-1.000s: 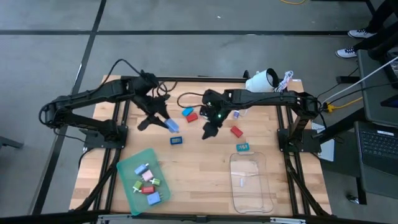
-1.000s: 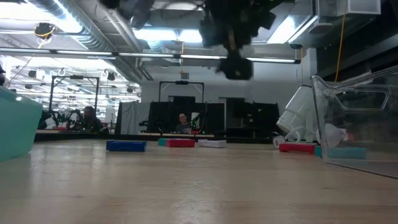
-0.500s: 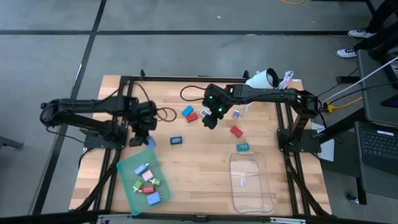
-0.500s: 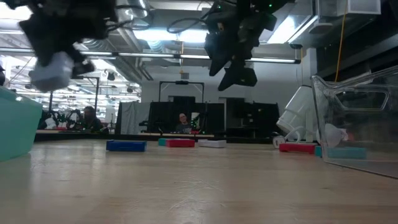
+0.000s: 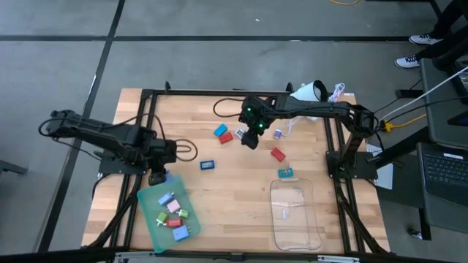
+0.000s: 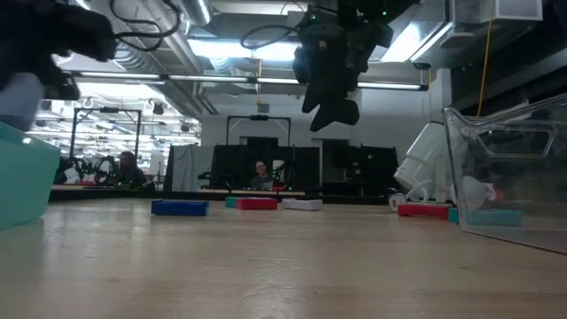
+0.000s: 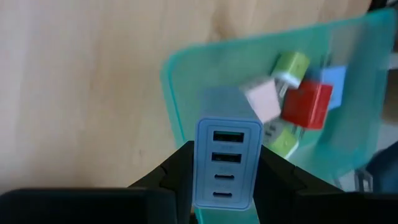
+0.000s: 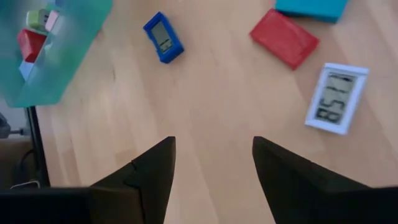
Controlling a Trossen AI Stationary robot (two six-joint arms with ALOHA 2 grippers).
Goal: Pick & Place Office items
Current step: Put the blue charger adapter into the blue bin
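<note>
My left gripper [image 5: 158,177] hangs over the far rim of the green tray [image 5: 148,199], shut on a light-blue charger [image 7: 228,165] with several ports. The tray holds several small pieces: green, pink, red and blue [image 7: 303,102]. My right gripper [image 5: 251,139] is open above the table's middle, holding nothing. Under it lie a blue piece [image 8: 163,37], a red piece [image 8: 284,38] and a white display piece [image 8: 336,99], all flat on the wood. A red piece [image 5: 278,154] and a teal one [image 5: 285,172] lie nearer the clear tray. My left gripper pinches the light-blue charger by its two long side faces [image 7: 204,174], one finger on each. The fingers [image 7: 174,180] come from above, pointing down. The charger's port face looks back at the wrist camera. It is lifted clear, above the green tray's far rim [image 7: 171,81].
The clear tray [image 5: 306,191] sits near the right front with a small white piece [image 5: 284,215] inside. A white rounded device with a cord [image 5: 307,93] stands at the far right edge. A black cable [image 5: 186,150] trails by the left arm. Bare wood lies between the trays.
My left gripper has carried the light-blue charger from the table's middle toward the near left, ending over the green tray's far rim. My right gripper has shifted a little toward the far edge, staying above the blue, red and white pieces.
</note>
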